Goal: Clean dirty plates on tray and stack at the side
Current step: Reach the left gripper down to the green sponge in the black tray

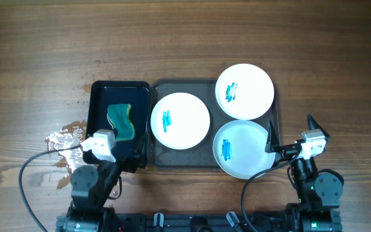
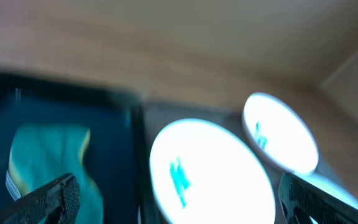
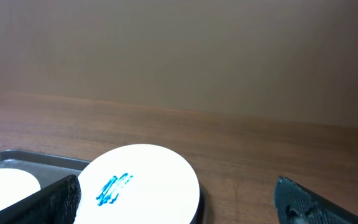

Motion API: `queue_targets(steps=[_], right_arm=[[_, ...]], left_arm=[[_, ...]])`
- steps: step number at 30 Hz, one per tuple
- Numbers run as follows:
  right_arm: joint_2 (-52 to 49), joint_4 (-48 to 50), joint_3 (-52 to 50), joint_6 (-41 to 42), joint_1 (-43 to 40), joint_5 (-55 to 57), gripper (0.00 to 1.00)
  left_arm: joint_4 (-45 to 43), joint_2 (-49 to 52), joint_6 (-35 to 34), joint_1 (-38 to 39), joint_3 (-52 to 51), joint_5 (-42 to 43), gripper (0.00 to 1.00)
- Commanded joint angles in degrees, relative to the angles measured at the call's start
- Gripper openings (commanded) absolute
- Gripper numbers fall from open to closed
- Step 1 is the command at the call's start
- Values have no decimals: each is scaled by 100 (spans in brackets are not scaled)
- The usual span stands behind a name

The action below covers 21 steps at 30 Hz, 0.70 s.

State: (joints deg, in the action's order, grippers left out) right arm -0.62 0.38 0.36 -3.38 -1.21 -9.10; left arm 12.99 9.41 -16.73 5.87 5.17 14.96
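The dark grey tray holds all three plates, each with a blue smear: the left plate lies wholly inside it, the far right plate overhangs the far right corner, and the near right plate juts over the near rim. Just beside it on the left sits a smaller glossy black tray with a teal sponge inside. The left gripper hangs over the near edge of the black tray, jaws spread wide and holding nothing. The right gripper, beside the near right plate, is likewise wide apart and empty. A wet patch glistens on the table left of the black tray
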Motion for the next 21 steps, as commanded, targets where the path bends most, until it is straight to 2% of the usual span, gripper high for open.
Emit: queue_targets(steps=[1,4,9,13,16,21], right_arm=[[20,17,-7,-98,24,55,100],[20,17,-7,-98,24,55,100],[20,17,-7,-101,24,55,100],[20,15,-7,-101,24,52,100],[20,17,-7,-101,24,52,100],[20,15,-7,-98,24,55,100]], left_arm=[[407,1187,-48,-42,931,87,100],[1178,2428,-46,-39,1982,138,100],[3438,4715,-39,-35,4111,151,100],[4728,5971,-26,-35,5027,153,100],[5204,6708,-26,-37,5222,109,100],[5134,7259,-13,-37,5222,105,100]])
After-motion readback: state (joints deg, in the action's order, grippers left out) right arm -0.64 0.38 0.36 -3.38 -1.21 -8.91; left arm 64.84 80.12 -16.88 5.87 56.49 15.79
